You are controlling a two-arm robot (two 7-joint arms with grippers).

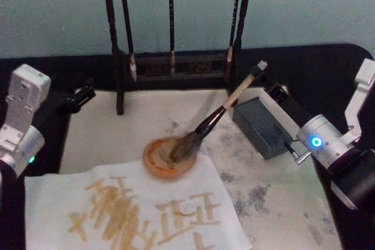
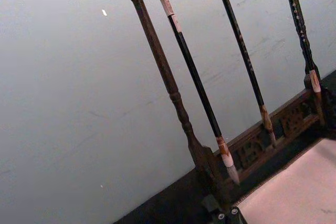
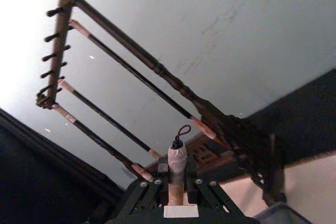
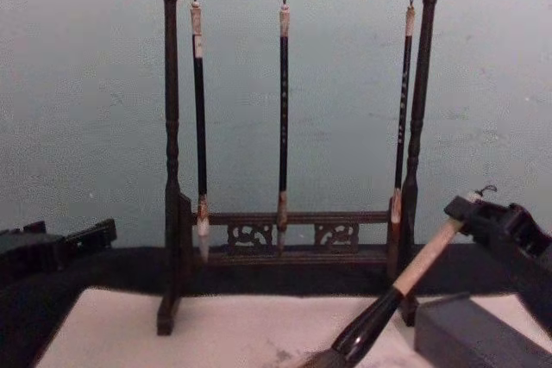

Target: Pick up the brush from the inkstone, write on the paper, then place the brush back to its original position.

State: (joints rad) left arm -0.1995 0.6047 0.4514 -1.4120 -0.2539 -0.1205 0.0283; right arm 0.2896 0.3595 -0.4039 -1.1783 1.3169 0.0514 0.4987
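My right gripper (image 1: 261, 74) is shut on the upper end of the brush (image 1: 225, 106), just below its dark loop cord. The brush slants down to the left. Its bushy dark tip rests in a round orange-brown dish (image 1: 151, 162) on the paper (image 1: 111, 127). The dark grey inkstone (image 1: 261, 127) lies on the paper just below the right gripper, with nothing on it. In the right wrist view the fingers (image 3: 202, 190) flank the pale handle (image 3: 177, 166). The chest view shows the brush (image 4: 423, 269) angled down from the right gripper (image 4: 470, 211). My left gripper (image 1: 82, 96) is parked at the paper's left edge, open.
A dark carved wooden rack (image 1: 176, 65) with three slim hanging brushes stands along the paper's far edge. A white sheet (image 1: 135, 209) with yellow-brown strokes lies at the front left, touching the dish. Grey blotches mark the paper at the front right.
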